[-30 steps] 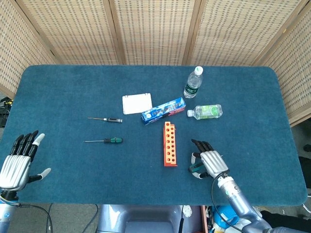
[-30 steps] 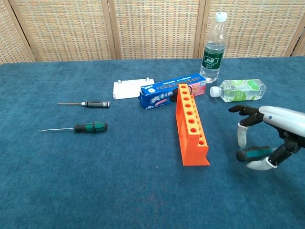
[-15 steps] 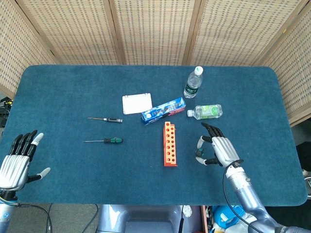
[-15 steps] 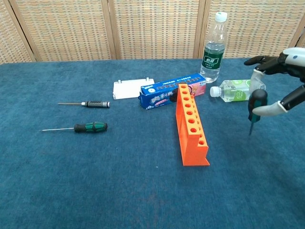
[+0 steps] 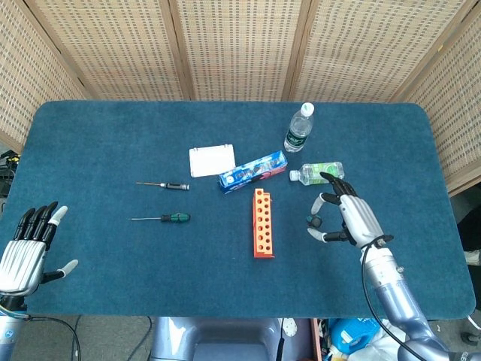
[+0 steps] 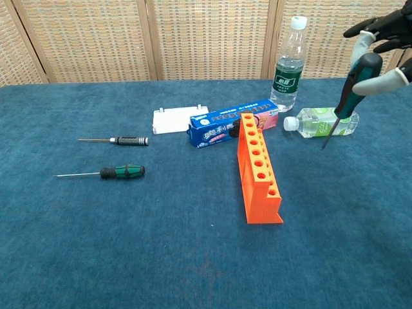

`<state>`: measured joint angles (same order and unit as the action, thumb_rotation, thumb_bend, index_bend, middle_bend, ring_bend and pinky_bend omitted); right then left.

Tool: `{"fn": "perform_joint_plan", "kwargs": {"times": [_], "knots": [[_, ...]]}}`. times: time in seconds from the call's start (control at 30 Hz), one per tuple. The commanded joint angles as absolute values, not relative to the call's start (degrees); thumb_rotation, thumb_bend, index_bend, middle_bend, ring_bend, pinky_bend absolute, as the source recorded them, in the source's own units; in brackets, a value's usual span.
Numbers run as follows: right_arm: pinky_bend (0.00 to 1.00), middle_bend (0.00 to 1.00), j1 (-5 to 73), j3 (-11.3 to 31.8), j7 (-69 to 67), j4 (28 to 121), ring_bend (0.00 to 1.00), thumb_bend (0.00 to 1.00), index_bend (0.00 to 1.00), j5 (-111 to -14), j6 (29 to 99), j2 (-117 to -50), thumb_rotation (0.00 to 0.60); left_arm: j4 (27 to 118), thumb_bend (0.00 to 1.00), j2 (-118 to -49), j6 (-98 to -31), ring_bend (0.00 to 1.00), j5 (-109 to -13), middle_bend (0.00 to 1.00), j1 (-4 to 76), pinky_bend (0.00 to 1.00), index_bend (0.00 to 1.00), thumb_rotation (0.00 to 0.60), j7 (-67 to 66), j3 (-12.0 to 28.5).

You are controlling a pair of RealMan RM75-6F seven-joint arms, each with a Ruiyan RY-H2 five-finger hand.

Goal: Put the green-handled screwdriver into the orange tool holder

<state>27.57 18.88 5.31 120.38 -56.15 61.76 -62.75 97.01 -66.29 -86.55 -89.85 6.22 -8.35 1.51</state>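
Observation:
My right hand (image 5: pixel 351 216) hovers above the table to the right of the orange tool holder (image 5: pixel 261 223). It grips a green-and-black-handled screwdriver (image 6: pixel 353 82), which hangs tip down and slightly tilted, level with the lying bottle. In the chest view only the fingers (image 6: pixel 385 27) show at the top right, well above and right of the holder (image 6: pixel 259 170). A second green-handled screwdriver (image 5: pixel 172 218) (image 6: pixel 122 172) lies flat on the left of the table. My left hand (image 5: pixel 26 248) is over the table's near left corner, fingers spread and holding nothing.
A black-handled screwdriver (image 6: pixel 129 140) lies behind the green one. Behind the holder sit a blue box (image 6: pixel 232 125) and a white card (image 6: pixel 175 120). An upright bottle (image 6: pixel 288 64) and a lying bottle (image 6: pixel 322 121) stand at the back right on the blue table (image 5: pixel 113 150).
My right hand has lifted the screwdriver off the table and carried it up and away from me. The shaft now points down. My left hand stayed put.

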Motion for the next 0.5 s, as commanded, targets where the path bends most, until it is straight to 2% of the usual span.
{"fn": "perform_joint_plan", "kwargs": {"times": [0.03, 0.5], "knots": [[0.00, 0.05, 28.2, 19.8, 4.9, 122.1, 0.00, 0.20, 0.72, -53.8, 62.0, -62.0, 0.600, 97.0, 0.00, -66.3, -86.6, 0.00, -89.9, 0.00, 6.2, 0.00, 0.00, 0.600, -8.3, 1.5], [0.00, 0.06, 30.3, 27.6, -11.2, 127.1, 0.00, 0.20, 0.72, -38.8, 56.9, -58.4, 0.600, 96.9, 0.00, -66.4, -86.7, 0.00, -90.1, 0.00, 6.2, 0.00, 0.00, 0.600, -8.5, 1.5]]}}
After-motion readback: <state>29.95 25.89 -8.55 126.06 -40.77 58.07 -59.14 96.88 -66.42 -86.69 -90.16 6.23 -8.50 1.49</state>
